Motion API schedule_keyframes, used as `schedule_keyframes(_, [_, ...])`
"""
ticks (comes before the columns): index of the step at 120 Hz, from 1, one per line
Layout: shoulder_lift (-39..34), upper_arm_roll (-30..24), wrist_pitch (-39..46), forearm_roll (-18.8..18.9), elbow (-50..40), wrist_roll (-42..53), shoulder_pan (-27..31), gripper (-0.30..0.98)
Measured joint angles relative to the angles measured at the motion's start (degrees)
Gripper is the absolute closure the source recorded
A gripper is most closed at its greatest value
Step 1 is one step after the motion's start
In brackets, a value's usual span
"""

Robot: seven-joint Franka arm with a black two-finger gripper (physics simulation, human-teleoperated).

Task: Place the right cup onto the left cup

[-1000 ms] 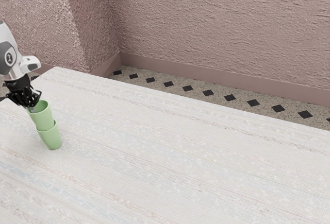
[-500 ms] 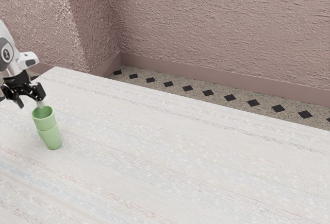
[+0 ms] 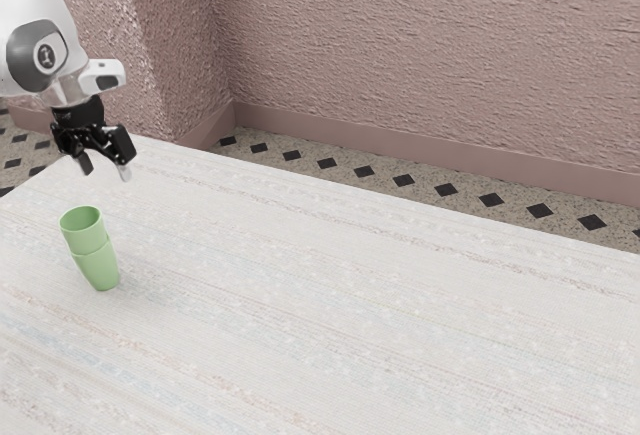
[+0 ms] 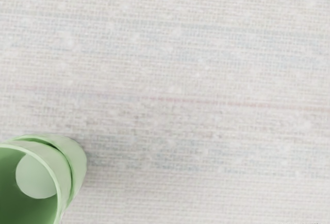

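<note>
My gripper (image 3: 103, 168) hangs above the table in the exterior view, its two fingers spread with nothing between them. Below it, toward the exterior view's left, two light green cups stand stacked. The upper cup (image 3: 88, 237) sits partly inside the lower cup (image 3: 99, 268), open end up. A gap separates the fingers from the upper cup's rim. In the wrist view, the upper cup (image 4: 62, 170) shows its open mouth and inside, with the lower cup (image 4: 79, 165) around and beneath it.
The pale woven-patterned table (image 3: 350, 325) stretches from the stack toward the exterior view's right. Beyond its far edge lie a floor with dark diamonds and a pink textured wall (image 3: 430, 55).
The fingers have parted from the upper cup, and my hand has risen and shifted toward the exterior view's right. The upper cup has settled lower into the other one.
</note>
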Motion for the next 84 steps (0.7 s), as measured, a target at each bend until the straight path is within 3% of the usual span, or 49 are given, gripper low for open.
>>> schedule_keyframes(25, [5.8,-5.7,-4.4,0.3,9.4,-0.1,-6.9,0.00])
schedule_keyframes(46, [9.6,-6.3,-6.7,0.1,18.2,-0.1,-7.6,0.00])
schedule_keyframes(84, [8.5,-6.2,-10.2,-0.1,21.0,-0.2,-8.9,0.00])
